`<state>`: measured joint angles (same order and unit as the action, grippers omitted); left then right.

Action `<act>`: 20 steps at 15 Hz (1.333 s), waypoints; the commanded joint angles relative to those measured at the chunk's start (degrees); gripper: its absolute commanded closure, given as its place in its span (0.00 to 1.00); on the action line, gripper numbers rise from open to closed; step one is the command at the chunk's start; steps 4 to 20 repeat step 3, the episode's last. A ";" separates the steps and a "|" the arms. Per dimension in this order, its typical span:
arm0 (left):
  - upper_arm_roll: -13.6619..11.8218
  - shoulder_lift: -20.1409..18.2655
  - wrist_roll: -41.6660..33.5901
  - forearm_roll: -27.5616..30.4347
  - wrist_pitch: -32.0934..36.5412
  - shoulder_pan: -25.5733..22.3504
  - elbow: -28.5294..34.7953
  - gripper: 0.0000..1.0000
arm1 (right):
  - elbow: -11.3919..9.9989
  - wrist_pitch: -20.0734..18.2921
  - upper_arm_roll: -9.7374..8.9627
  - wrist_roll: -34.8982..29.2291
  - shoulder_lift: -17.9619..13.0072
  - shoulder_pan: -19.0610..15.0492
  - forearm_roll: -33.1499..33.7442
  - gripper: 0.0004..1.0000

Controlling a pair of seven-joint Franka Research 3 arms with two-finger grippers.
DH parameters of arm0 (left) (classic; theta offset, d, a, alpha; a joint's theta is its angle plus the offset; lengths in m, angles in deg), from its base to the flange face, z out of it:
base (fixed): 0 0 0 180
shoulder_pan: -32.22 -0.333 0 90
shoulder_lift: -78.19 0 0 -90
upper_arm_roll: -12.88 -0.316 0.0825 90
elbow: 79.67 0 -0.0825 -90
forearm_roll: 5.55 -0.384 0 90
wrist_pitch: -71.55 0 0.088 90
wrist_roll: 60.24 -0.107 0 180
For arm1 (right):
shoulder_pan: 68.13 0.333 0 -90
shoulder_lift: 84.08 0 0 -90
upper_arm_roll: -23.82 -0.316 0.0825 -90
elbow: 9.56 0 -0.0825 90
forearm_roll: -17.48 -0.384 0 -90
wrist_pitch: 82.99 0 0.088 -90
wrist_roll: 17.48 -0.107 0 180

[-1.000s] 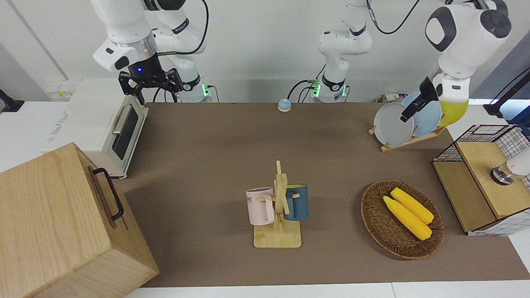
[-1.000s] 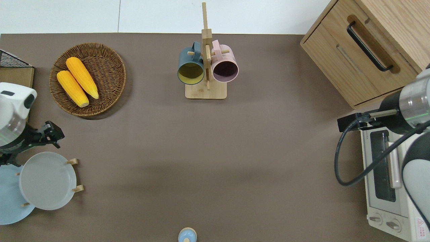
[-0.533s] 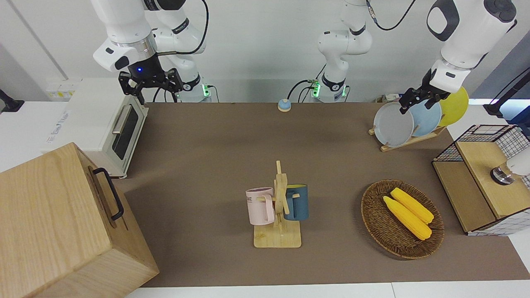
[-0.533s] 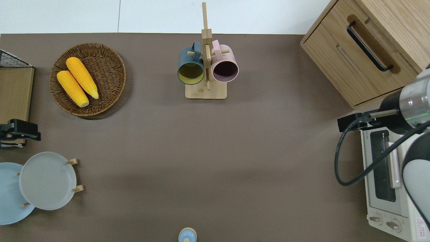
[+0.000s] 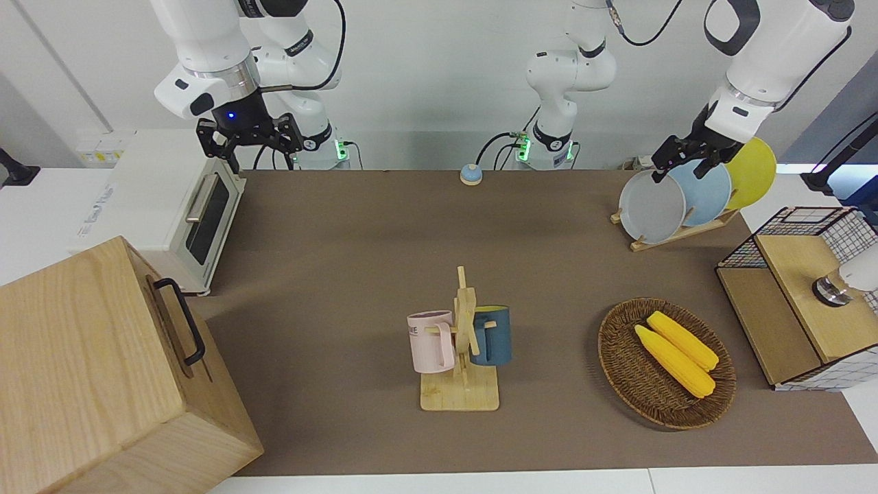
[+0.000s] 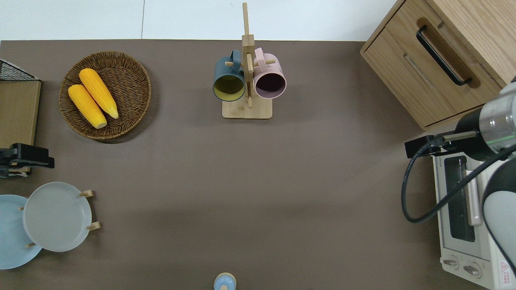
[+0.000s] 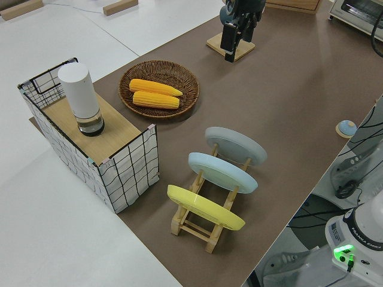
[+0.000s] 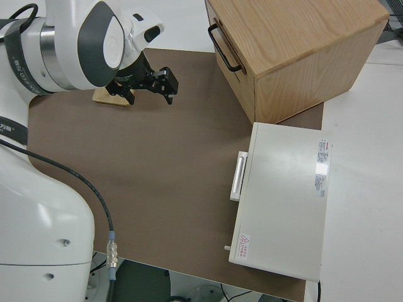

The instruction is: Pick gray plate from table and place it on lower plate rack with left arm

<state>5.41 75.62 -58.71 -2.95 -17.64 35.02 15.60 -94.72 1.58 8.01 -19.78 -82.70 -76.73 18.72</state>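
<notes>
On the lower plate rack [image 7: 200, 224], at the slot toward the table's middle, the gray plate [image 5: 651, 206] is sitting tilted, beside the light blue plate [image 5: 706, 194], with the yellow plate [image 5: 752, 172] at the rack's opposite end. Nothing of the placing looks left to do; the step in hand reads as withdrawal.

Left gripper [image 5: 680, 155] is hanging empty, and the overhead view puts it [image 6: 26, 155] over the bare table just off the rack, toward the wicker basket [image 6: 137, 72]. Fingers are standing apart, holding nothing. Doing the retreat well likely means rising straight clear of the rack, not sweeping across the leaning rims, since a nudge could tip a plate out of its pegs.

Right arm is parked; its gripper [image 5: 248, 136] is wide open.

Left side view is showing all three plates seated between pegs and the rack's rails. Overhead view is cutting off the yellow plate and most of the rack, but alone is fixing the gripper's place.
</notes>
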 commanded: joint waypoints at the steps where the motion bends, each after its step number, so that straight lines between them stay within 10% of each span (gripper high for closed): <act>1: 0.44 -0.24 1.37 -2.41 0.51 0.71 -0.09 0.00 | 0.51 -0.81 -0.98 -0.69 -0.15 -1.06 0.08 0.02; 20: 1.58 -0.33 1.54 -3.04 0.69 0.71 0.00 0.01 | 0.51 -0.72 -0.98 -0.69 -0.15 -1.06 0.08 0.02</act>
